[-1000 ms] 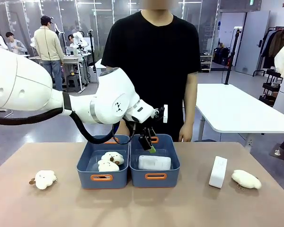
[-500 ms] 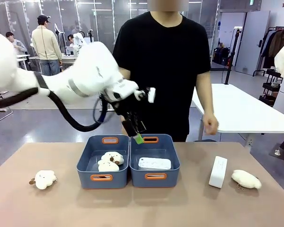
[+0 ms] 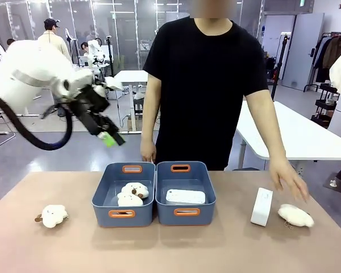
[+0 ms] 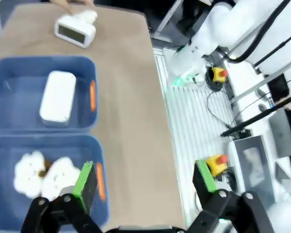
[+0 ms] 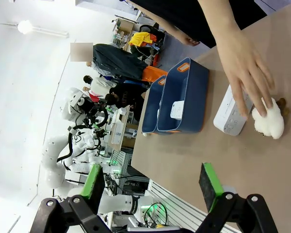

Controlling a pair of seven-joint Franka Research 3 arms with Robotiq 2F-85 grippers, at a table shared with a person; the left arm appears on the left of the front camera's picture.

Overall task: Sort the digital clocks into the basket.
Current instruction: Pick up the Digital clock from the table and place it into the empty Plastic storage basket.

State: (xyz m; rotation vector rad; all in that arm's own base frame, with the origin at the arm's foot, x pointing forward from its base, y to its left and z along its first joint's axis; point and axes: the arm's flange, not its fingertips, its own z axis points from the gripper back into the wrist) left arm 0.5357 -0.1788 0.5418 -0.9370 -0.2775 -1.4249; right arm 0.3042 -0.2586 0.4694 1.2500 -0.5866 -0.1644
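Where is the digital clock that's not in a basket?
Front view: the clock stands on edge on the table, right of the right-hand basket, beside a plush toy under the person's hand.

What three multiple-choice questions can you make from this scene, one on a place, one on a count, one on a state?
1. Where is the digital clock not yet sorted?
A. on the floor
B. upright on the table, right of the baskets
C. on a shelf

2. How many plush toys lie in the left basket?
A. none
B. one
C. two

3. The left gripper is:
A. open and empty
B. shut on a clock
C. shut on a toy

Answers: B, it stands on end on the tabletop; C, two white toys sit side by side; A, its jaws are apart in the air with nothing between them.
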